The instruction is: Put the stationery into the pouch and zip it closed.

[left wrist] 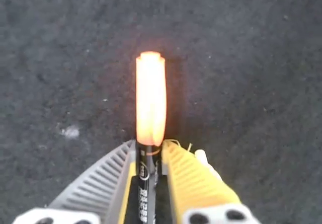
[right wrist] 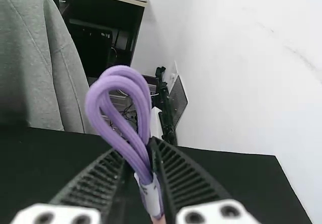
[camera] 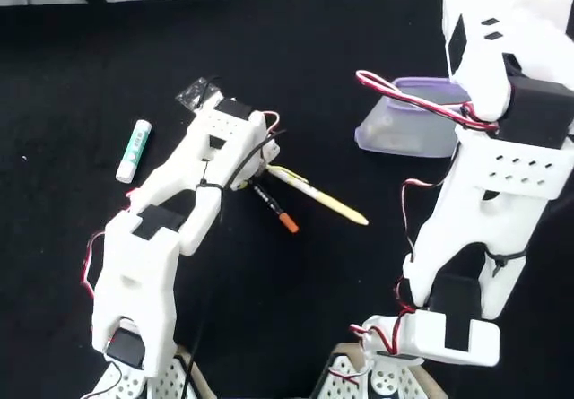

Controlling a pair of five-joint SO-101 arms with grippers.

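Observation:
A black marker with an orange cap [left wrist: 150, 98] sits between the fingers of my left gripper [left wrist: 150, 147], which is shut on its black barrel. From above, that marker [camera: 278, 211] lies low over the black table beside a yellow pen [camera: 321, 196], with the left gripper [camera: 259, 177] at its upper end. A white and green glue stick [camera: 133, 151] lies to the left. My right gripper [right wrist: 143, 156] is shut on a purple loop of the pouch [right wrist: 121, 98]. The translucent purple pouch [camera: 404, 119] hangs open at the right, under the right arm.
A small shiny black part sticks out from the left arm. The black table [camera: 341, 282] has free room in the middle and front. The right arm's white body [camera: 502, 148] stands tall along the right edge.

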